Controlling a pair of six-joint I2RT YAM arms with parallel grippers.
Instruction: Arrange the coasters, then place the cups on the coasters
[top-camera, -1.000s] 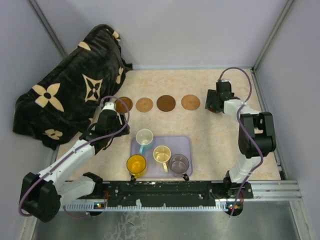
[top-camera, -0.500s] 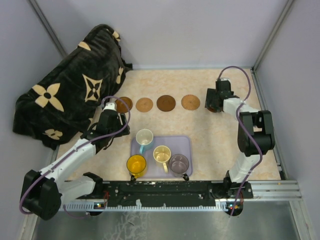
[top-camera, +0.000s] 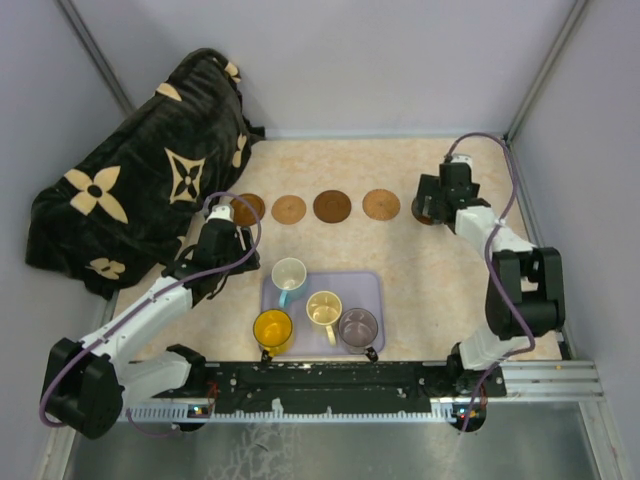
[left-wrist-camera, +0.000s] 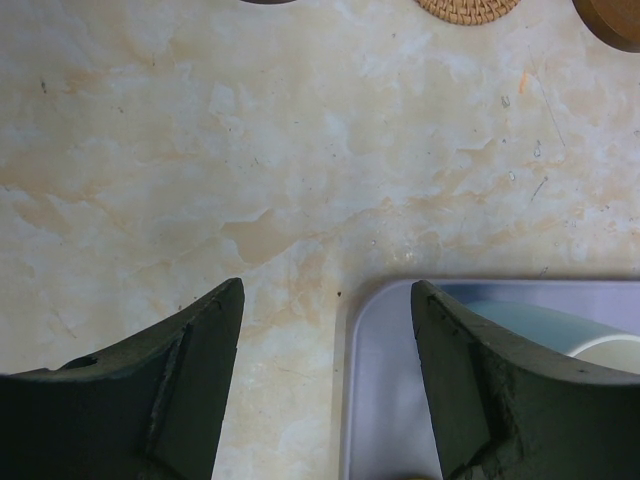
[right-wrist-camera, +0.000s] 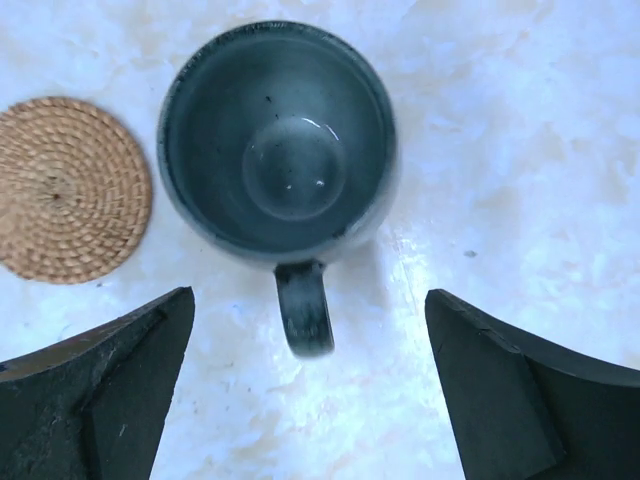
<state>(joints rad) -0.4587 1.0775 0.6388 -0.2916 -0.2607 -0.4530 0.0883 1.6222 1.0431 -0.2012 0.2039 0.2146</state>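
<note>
Above, four coasters (top-camera: 332, 206) sit in a row, with four cups (top-camera: 323, 308) on the tray (top-camera: 372, 288). Left wrist: the left gripper (left-wrist-camera: 327, 290) is parted and empty at the tray's corner. Right wrist: the right gripper (right-wrist-camera: 308, 297) is wide, clear of the grey-green cup (right-wrist-camera: 277, 135), which perhaps hides a fifth coaster. The step looks like cup-placing; next, grasp a tray cup.

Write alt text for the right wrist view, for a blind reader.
A dark mug stands upright on the pale table, handle toward the camera, a woven coaster at its left. Two open fingers frame it below.
</note>
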